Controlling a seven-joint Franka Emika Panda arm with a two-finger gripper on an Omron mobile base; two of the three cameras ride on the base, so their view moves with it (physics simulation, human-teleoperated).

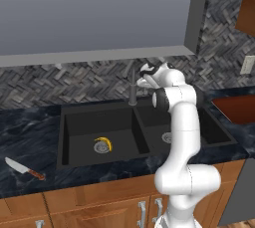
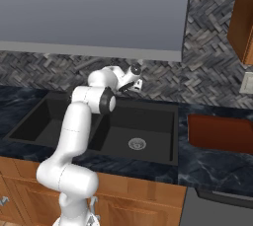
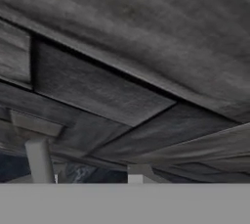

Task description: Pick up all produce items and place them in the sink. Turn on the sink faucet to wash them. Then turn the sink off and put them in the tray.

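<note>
Banana [image 1: 103,142] lies in the sink [image 1: 79,128]; hand [image 1: 144,74] beside faucet [image 1: 132,88], opening unclear.

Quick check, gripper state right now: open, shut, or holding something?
Gripper: up at the faucet by the backsplash; jaws too small and blurred to tell open or shut. The banana lies in the sink, so it is not held.

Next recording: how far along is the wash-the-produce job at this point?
Done: the banana lies in the sink's left basin beside the drain. In hand: the gripper is up at the faucet, apparently going for the lever; no water is visible, and I cannot tell how the jaws stand. Left: running the water, shutting it off, then moving the banana to the tray on the right.
</note>
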